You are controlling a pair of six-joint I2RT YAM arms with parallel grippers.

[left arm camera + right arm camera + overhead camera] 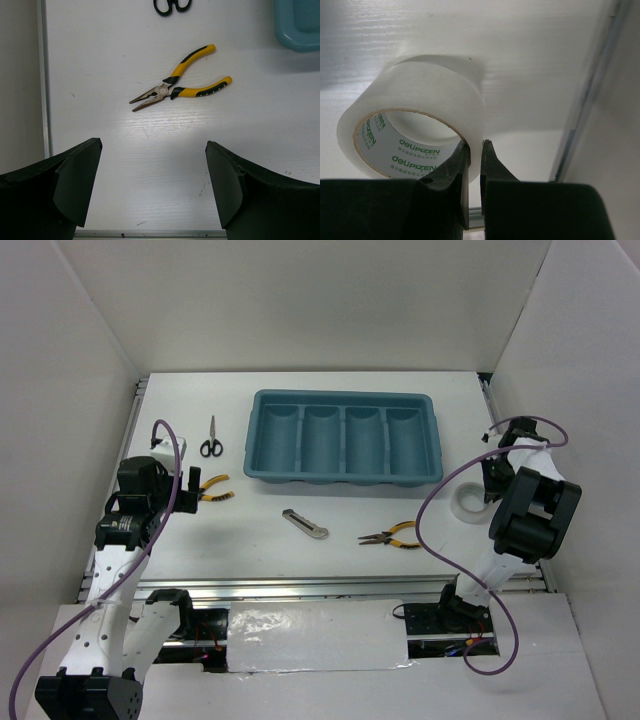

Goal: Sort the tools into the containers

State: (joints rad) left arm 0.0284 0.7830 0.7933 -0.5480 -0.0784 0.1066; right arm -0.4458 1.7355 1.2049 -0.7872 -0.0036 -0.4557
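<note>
The teal tray [345,472] with four compartments stands at the table's back middle. My right gripper [474,146] is shut on the wall of the white tape roll [420,95], one finger inside its core; the roll [467,502] lies right of the tray. My left gripper [152,150] is open and empty above bare table, with yellow-and-black pliers [180,85] ahead of it [214,488]. Black-handled scissors [211,440] lie left of the tray [172,6]. A grey utility knife [304,524] and second pliers [392,535] lie in front of the tray.
White walls enclose the table on three sides. A metal rail [330,588] runs along the near edge and another [585,100] along the right side beside the tape roll. The tray corner [300,25] shows in the left wrist view.
</note>
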